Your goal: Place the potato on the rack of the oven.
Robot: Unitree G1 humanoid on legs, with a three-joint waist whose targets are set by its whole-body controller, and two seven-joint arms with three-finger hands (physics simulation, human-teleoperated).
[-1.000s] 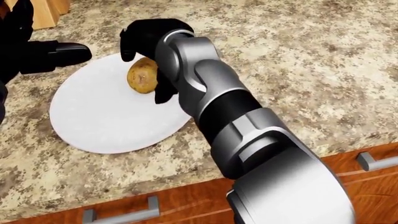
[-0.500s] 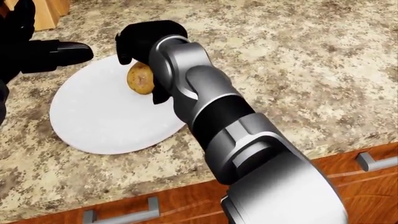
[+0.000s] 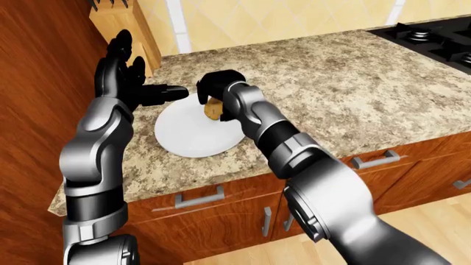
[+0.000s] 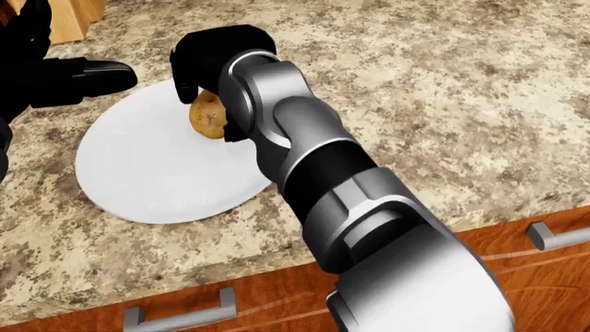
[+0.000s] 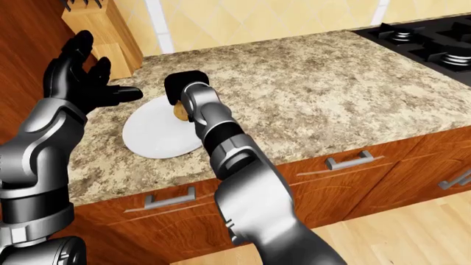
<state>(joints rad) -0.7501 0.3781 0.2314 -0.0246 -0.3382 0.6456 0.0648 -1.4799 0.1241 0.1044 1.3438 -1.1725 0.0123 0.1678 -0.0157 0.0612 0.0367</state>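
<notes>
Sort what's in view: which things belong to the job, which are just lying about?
Job: potato; right robot hand closing round it; plate beneath.
Lying about: knife block; stove; drawers; left robot hand, open and raised.

white plate (image 4: 157,187) on granite counter (image 4: 443,104) (stove (image 3: 434,38) perhaps beyond).

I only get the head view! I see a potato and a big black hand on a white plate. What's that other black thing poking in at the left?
Observer: That's the left hand, raised beside the plate, fingers spread, holding nothing.
Operator: Is there a stove anywhere?
Observer: Yes, black stove burners sit at the counter's far right end in the right-eye view.
Operator: What's the wooden thing in my top corner?
Observer: A wooden knife block with dark handles sticking up, by the wall.
Operator: Is the oven open?
Observer: No oven shows in any view, only drawers under the counter.
</notes>
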